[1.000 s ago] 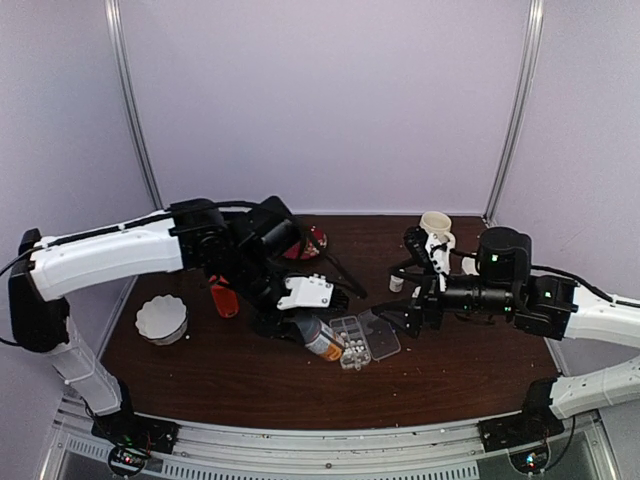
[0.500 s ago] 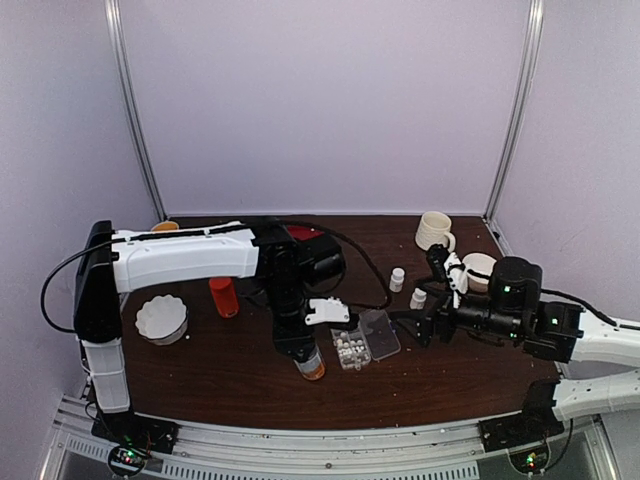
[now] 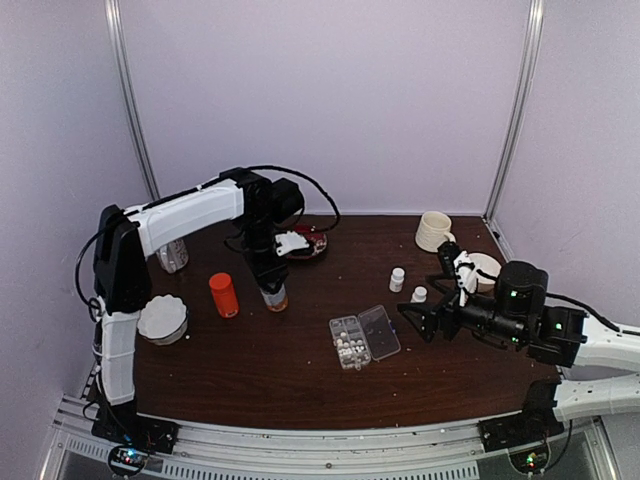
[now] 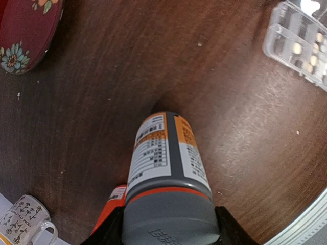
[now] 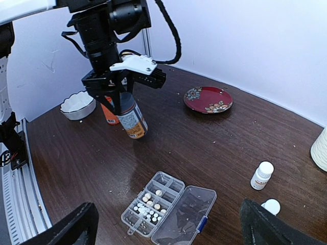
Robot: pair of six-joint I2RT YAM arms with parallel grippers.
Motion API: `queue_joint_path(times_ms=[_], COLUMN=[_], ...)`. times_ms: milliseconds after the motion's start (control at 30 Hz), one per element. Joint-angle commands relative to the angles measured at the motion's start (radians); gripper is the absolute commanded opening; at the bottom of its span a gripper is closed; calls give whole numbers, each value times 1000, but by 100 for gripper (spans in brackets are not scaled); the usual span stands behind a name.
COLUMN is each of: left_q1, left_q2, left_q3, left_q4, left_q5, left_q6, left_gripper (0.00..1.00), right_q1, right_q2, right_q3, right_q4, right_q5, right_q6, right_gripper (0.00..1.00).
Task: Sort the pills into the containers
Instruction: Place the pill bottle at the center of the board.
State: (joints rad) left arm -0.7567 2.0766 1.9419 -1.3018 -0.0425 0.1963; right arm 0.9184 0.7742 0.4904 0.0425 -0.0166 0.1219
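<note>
I see the pills [image 5: 147, 208] in the near cells [image 5: 162, 182] of the box [image 5: 188, 210], whose lid lies open flat to the right. My right gripper [image 3: 413, 322] hangs just right of the box, jaws wide and empty. Behind and left of the box, my left gripper [image 5: 122, 99] clamps a tilted bottle [image 5: 134, 121] by its grey cap.

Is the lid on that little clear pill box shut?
No, the pill box lies with its lid swung open flat beside the cells, with pills showing inside.
</note>
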Motion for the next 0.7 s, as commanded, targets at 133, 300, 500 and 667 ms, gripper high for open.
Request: queue_joint_path(times_ms=[133,300,500,667], left_q1=[96,105,105,105], left_q2=[182,216,211,165], left_q3=[281,302,304,321], left_q4=[-161,-175,-157,-127], left_q5=[-25,-55,-60,-75], left_q6=[46,54,44,25], left_gripper=[0,40,97,97], right_q1=[-4,-4,-3,-4], right_q2=[1,29,56,58], right_q3=[-12,1,13,31], right_q4=[46,53,65,50], right_q5=[1,-5,-14,-14], right_q6=[-6,-15,-25,-34], right_gripper=[100,100,100,100])
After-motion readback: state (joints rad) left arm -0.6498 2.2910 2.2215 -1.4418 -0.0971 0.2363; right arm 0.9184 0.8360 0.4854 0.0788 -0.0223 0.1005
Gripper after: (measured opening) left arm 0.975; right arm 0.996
